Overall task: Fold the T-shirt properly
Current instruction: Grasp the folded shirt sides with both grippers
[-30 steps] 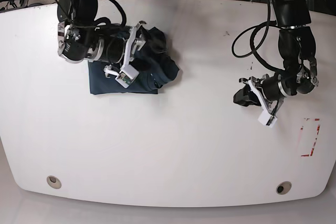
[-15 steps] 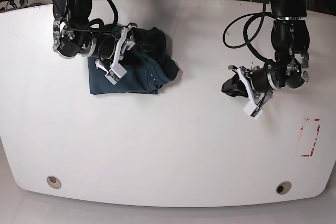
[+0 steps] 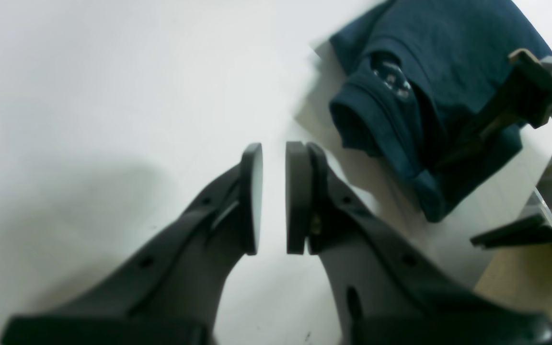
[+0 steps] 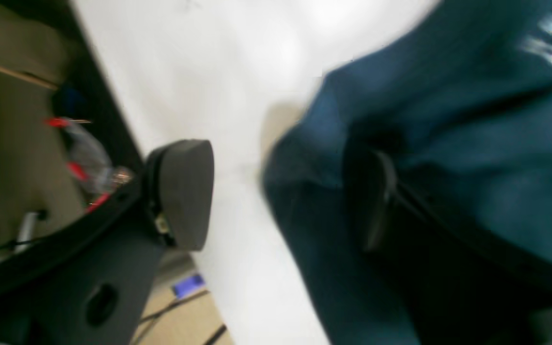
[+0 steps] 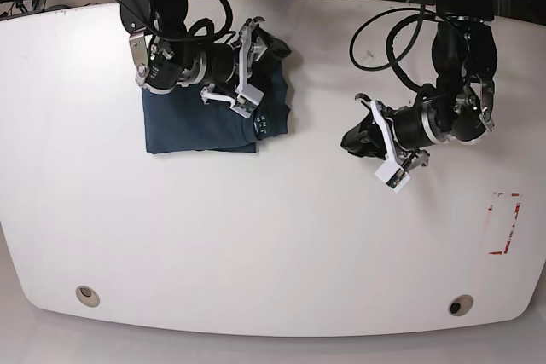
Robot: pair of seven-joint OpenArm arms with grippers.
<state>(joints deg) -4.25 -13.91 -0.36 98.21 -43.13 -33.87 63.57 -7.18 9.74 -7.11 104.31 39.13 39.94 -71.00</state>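
Desk (image 5: 273, 245): white, rounded corners, carrying the shirt and both arms' shadows.
Shirt (image 5: 196, 125): dark navy-teal, lying on the desk's far left part in the base view, mostly a flat folded rectangle with a bunched, rolled edge on the side toward the middle of the desk.
Shirt label: small white print shows at the bunched edge (image 3: 391, 79), inside the neck fold.
Shirt, left wrist view: upper right of the picture (image 3: 429, 62), well apart from the left tool, its thick rolled hem facing the camera.
Shirt, right wrist view: fills the right half (image 4: 448, 143), blurred; its edge rests on the desk.
Right tool (image 5: 260, 74): over the shirt's bunched edge, jaws spread wide. One finger (image 4: 185, 191) stands off the cloth above bare desk; the other (image 4: 376, 196) lies against the fabric. Cloth sits between them, yet they are not closed on it.
Left tool (image 3: 273, 196): over bare desk near the middle, pads facing each other with only a narrow gap, nothing between them; practically closed and empty.
Left tool, base view: dark, well above the desk (image 5: 363, 138), well to the side of the shirt.
Red mark (image 5: 503, 223): a thin red rectangular outline on the desk near its right edge.
Holes: two round fittings near the front edge, one left (image 5: 85, 295), one right (image 5: 461, 305).
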